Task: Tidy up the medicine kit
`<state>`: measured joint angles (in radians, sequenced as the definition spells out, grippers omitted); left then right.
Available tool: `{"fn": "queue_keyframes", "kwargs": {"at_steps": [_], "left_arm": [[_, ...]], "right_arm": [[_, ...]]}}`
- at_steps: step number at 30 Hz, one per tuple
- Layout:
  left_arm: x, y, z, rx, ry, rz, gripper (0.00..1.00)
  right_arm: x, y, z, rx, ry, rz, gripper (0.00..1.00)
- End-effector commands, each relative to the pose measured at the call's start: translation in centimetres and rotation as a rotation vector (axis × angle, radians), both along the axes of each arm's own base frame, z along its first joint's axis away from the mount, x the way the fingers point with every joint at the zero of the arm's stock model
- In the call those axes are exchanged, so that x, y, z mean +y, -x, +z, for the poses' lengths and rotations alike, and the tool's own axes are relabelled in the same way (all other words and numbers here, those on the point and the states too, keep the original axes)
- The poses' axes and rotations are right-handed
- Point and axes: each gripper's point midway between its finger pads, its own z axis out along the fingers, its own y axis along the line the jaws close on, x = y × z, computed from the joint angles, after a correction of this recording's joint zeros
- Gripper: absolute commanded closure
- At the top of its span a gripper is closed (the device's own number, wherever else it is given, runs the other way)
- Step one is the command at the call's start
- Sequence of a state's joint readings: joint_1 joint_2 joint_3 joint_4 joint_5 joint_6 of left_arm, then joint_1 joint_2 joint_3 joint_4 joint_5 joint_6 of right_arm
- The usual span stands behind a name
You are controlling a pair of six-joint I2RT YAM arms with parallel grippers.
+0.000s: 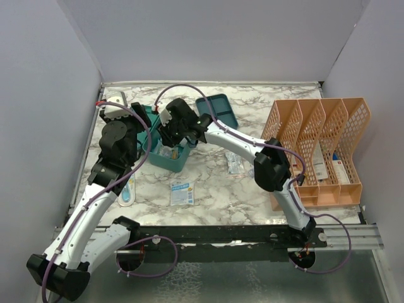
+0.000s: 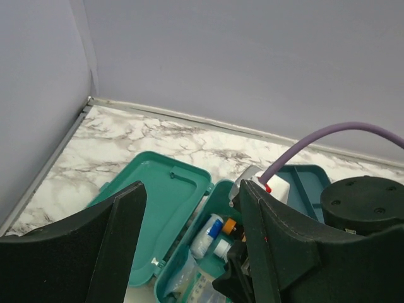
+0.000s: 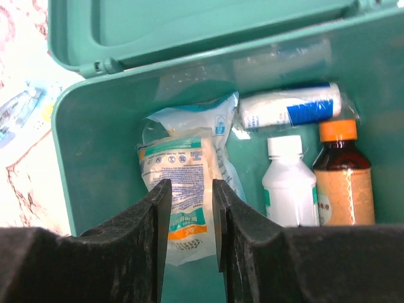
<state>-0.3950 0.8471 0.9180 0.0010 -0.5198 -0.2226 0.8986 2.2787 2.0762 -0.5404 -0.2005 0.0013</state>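
Left tool: fingers spread wide, nothing between them, hanging above the medicine kit. The medicine kit sits rear-left on the tabletop, lid open. Right tool is down inside it, fingers a narrow gap apart over a printed packet; I cannot tell whether I pinch it. Right of the packet: bandage roll, white bottle, brown bottle. Insert tray lies just behind. Orange rack stands far right.
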Motion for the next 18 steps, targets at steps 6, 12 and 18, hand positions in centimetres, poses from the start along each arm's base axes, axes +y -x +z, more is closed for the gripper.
{"fn": "queue_keyframes", "kwargs": {"at_steps": [6,12,18], "left_arm": [[-4.7,-0.2,-7.3,0.272,0.012,-0.225,0.32],[-7.2,-1.0,-12.6,0.508,-0.015,-0.326,0.37],[-8.8,-2.3,-18.0,0.775,-0.073,-0.375,0.59]], "right_arm": [[-5.6,-2.6,7.1,-0.009,-0.205,-0.373,0.67],[-10.4,-2.7,6.8,0.018,-0.265,-0.557,0.67],[-13.0,-1.4,4.9,0.059,-0.256,-0.610,0.67]]}}
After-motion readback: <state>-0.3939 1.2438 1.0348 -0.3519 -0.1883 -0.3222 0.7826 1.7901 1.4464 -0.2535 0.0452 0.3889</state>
